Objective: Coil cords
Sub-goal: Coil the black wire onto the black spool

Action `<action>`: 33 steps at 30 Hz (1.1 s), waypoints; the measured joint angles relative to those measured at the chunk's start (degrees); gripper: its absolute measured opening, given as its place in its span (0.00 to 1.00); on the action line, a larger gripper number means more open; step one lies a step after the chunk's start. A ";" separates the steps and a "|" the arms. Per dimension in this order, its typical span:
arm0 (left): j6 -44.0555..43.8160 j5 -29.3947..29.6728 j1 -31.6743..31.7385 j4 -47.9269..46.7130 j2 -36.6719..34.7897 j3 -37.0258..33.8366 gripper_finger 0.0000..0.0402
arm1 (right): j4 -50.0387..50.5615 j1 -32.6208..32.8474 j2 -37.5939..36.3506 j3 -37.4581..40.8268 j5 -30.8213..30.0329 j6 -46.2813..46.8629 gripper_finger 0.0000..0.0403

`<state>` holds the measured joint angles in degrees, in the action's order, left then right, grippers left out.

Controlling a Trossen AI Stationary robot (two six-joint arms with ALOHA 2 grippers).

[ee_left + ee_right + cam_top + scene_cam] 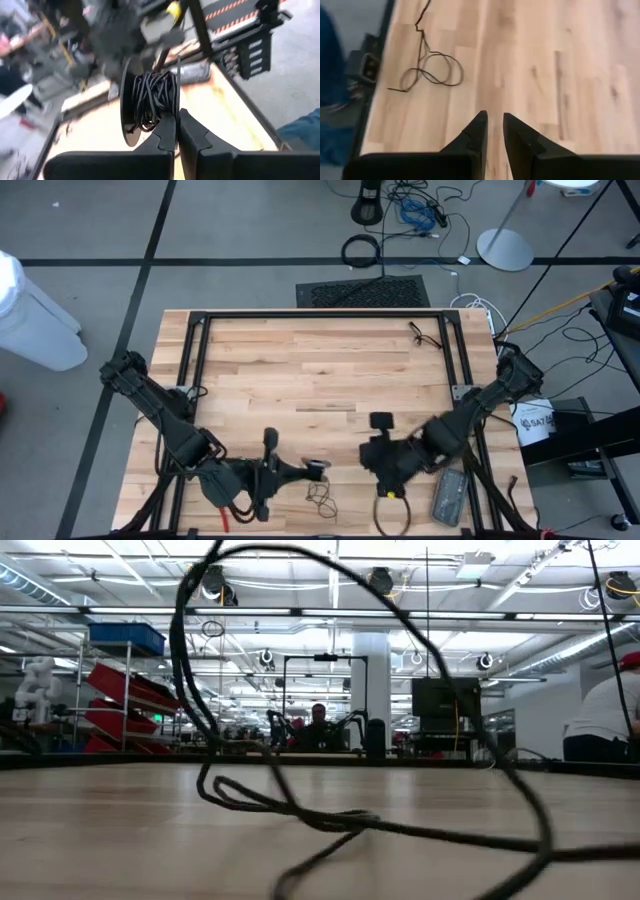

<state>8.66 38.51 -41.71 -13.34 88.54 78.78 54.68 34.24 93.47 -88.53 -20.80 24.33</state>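
The left end effector is pinched shut on the thin rim beside the wound bundle of cord on its small round spool, which stands up just past the fingertips, lifted off the bench. The right end effector hangs well above the bench with its fingers parted by a narrow gap and nothing between them.

A loose run of the same thin black wire lies in slack loops on the bench, ahead of the right end effector and off to one side near the bench edge. In the high view it sits just below the left end effector. Whether this run joins the spool I cannot tell. A second small tangle lies well beyond both end effectors, at the far side.

The cord looks very light and limp, with a little spring: the loops stand off the wood rather than lying flat, so I judge it will twist, snag on itself and slide out of a loose pinch. It offers almost nothing to grip. The best hold is probably a loop that arches clear of the bench, or the free end, taken squarely between the pads. The spool looks like the only rigid part, so it makes the steadier anchor while the slack is wound on.
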 joint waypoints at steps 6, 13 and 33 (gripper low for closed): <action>-6.53 1.31 0.07 -6.44 -1.21 0.00 0.02 | -0.93 8.68 0.06 1.73 -12.20 11.02 0.12; -6.89 2.20 0.69 -6.87 -1.24 0.00 0.02 | -17.05 13.69 0.13 12.73 -22.52 16.98 0.12; -12.25 2.09 3.87 -10.14 -3.55 0.00 0.02 | -79.03 1.87 3.08 32.98 -18.01 -11.69 0.39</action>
<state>-3.58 40.60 -37.85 -23.48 84.99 78.78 -24.35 36.11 96.55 -55.55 -38.81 12.64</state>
